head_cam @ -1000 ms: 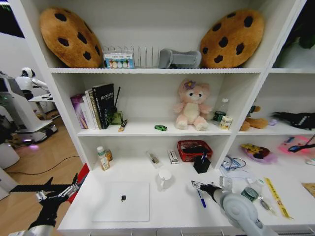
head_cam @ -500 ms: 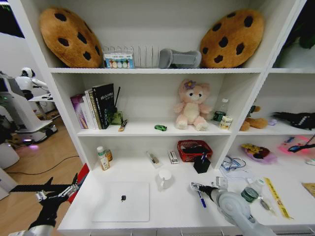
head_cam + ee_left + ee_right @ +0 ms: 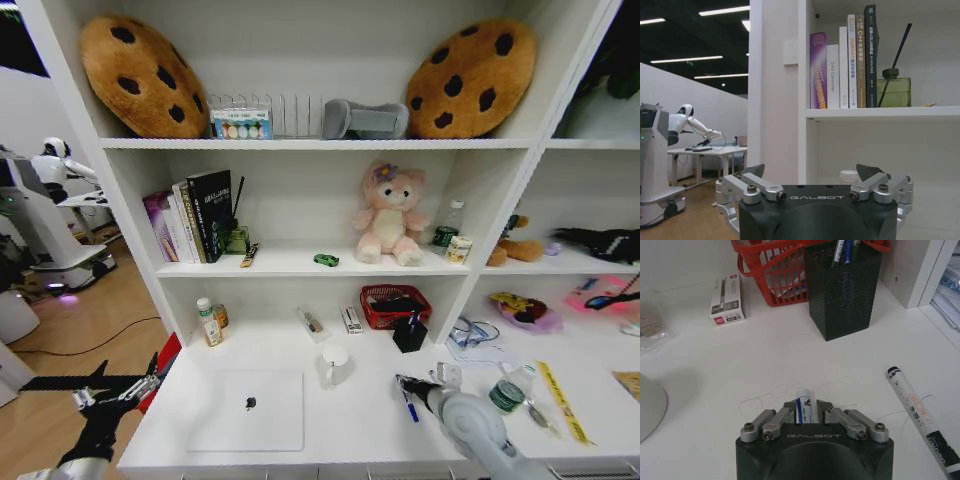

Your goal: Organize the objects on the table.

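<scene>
1. The right hand (image 3: pixel 805 407) sits low over the white desk (image 3: pixel 350 420), toward its right half, with its fingers pinched on a blue-and-white pen (image 3: pixel 804 410) that pokes out between them, pointing toward the back of the desk.
2. Ahead of that pen stands a black mesh pen cup (image 3: pixel 845 292) holding more pens, and just beside it a red basket (image 3: pixel 771 270); bare desk lies between the hand and the cup.
3. A second marker (image 3: pixel 917 416) lies flat on the desk near the right hand, apart from it.
4. In the head view a small white box (image 3: pixel 447 375) sits just beside the red basket, and a white mug (image 3: pixel 335 364) stands on the right hand's left with open surface between.
5. The silver laptop (image 3: pixel 249 410) lies closed near the desk's front edge, on the left half, with clear desk around it.
6. The tiny green toy car (image 3: pixel 326 260) rests on the shelf above the desk, left of the pink plush bear (image 3: pixel 389 214).
7. The left hand (image 3: pixel 118 391) hangs off the desk's left edge over the floor, its fingers spread wide with nothing between them.
</scene>
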Tool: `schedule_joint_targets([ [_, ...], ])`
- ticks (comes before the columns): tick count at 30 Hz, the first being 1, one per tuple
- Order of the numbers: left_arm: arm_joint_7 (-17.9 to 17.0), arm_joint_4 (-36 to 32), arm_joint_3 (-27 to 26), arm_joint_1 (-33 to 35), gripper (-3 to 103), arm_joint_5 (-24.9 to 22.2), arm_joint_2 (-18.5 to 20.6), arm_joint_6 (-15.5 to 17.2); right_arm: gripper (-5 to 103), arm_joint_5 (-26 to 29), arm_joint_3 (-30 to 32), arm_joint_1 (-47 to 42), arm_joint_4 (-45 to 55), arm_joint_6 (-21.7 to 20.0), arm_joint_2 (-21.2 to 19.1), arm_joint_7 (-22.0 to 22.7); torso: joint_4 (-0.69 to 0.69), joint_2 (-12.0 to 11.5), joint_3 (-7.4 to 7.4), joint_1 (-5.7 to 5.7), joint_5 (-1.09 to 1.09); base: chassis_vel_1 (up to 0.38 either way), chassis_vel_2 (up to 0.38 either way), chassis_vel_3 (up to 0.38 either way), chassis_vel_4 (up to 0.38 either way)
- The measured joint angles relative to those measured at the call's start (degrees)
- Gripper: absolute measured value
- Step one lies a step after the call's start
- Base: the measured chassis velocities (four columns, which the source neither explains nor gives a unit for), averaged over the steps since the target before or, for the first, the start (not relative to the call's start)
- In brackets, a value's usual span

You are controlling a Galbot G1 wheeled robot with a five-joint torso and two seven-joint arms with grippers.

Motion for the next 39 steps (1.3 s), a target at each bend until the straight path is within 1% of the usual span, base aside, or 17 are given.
schedule_joint_targets([
  [1,0.0,0.0,0.0,0.0,100,0.0,0.0,0.0,26,0.0,0.0,0.0,0.0,0.0,0.0,0.0,0.0,0.0,0.0,0.0,0.0,0.0,0.0,0.0,0.0],
  [3,0.0,0.0,0.0,0.0,100,0.0,0.0,0.0,16,0.0,0.0,-0.3,0.4,0.0,0.2,0.1,0.0,0.0,0.0,0.0,0.0,0.0,0.0,0.0,0.0],
  [5,0.0,0.0,0.0,0.0,100,0.0,0.0,0.0,13,0.0,0.1,-0.4,0.5,0.0,0.2,0.2,0.0,0.0,0.0,0.0,0.0,0.0,0.0,0.0,0.0],
  [12,0.0,0.0,0.0,0.0,100,0.0,0.0,0.0,11,-0.6,0.7,-0.8,1.0,0.0,0.1,0.0,-0.01,0.0,0.0,0.0,-0.01,0.0,0.0,0.0,0.0],
  [18,0.0,0.0,0.0,0.0,100,0.0,0.0,0.0,11,-5.7,2.2,-0.4,2.8,1.2,-0.5,-2.9,0.0,0.0,0.0,0.0,-0.01,0.0,0.0,0.0,0.0],
  [20,0.0,0.0,0.0,0.0,100,0.0,0.0,0.0,11,-10.5,2.7,0.2,3.0,4.6,-0.7,-5.2,0.0,0.0,0.0,0.0,-0.02,0.0,0.0,0.0,0.0],
  [21,0.0,0.0,0.0,0.0,100,0.0,0.0,0.0,11,-10.5,2.7,0.2,3.0,4.6,-0.7,-5.2,0.0,0.0,0.0,0.0,-0.02,0.0,0.0,0.0,0.0],
  [23,0.0,0.0,0.0,0.0,100,0.0,0.0,0.0,11,-16.4,2.8,1.6,1.9,9.5,-1.1,-7.8,-0.01,0.0,0.0,0.0,-0.01,0.0,0.0,0.0,0.0],
  [24,0.0,0.0,0.0,0.0,100,0.0,0.0,0.0,11,-16.4,2.8,1.6,1.9,9.5,-1.1,-7.8,-0.01,0.0,0.0,0.0,-0.01,0.0,0.0,0.0,0.0],
  [26,0.0,0.0,0.0,0.0,100,0.0,0.0,0.0,11,-23.0,2.7,4.0,-0.2,16.0,-1.5,-10.6,-0.01,0.0,0.0,-0.01,0.0,0.0,0.0,0.0,0.0],
  [27,0.0,0.0,0.0,0.0,100,0.0,0.0,0.0,11,-23.0,2.7,4.0,-0.2,16.0,-1.5,-10.6,-0.01,0.0,0.0,-0.01,0.0,0.0,0.0,0.0,0.0],
  [28,0.0,0.0,0.0,0.0,100,0.0,0.0,0.0,11,-27.0,2.3,5.7,-1.9,20.4,-1.9,-12.3,0.0,0.0,0.0,0.0,-0.01,0.0,0.0,0.0,0.0],
  [29,0.0,0.0,0.0,0.0,100,0.0,0.0,0.0,11,-27.0,2.3,5.7,-1.9,20.4,-1.9,-12.3,0.0,0.0,0.0,0.0,-0.01,0.0,0.0,0.0,0.0],
  [31,0.0,0.0,0.0,0.0,100,0.0,0.0,0.0,11,-31.5,1.8,8.3,-4.5,25.7,-2.5,-14.4,0.01,0.0,0.0,0.0,0.0,0.0,0.0,0.0,0.0],
  [32,0.0,0.0,0.0,0.0,100,0.0,0.0,0.0,11,-31.5,1.8,8.3,-4.5,25.7,-2.5,-14.4,0.01,0.0,0.0,0.0,0.0,0.0,0.0,0.0,0.0],
  [34,0.0,0.0,0.0,0.0,100,0.0,0.0,0.0,11,-33.5,1.2,10.8,-6.9,29.1,-3.1,-15.9,0.0,0.0,0.0,0.0,-0.01,0.0,0.0,0.0,0.0],
  [39,0.0,0.0,0.0,0.0,100,0.0,0.0,0.0,11,-34.7,0.0,13.9,-10.1,31.5,-3.4,-17.4,-0.01,0.0,0.0,-0.01,-0.01,0.0,0.0,0.0,0.0],
])
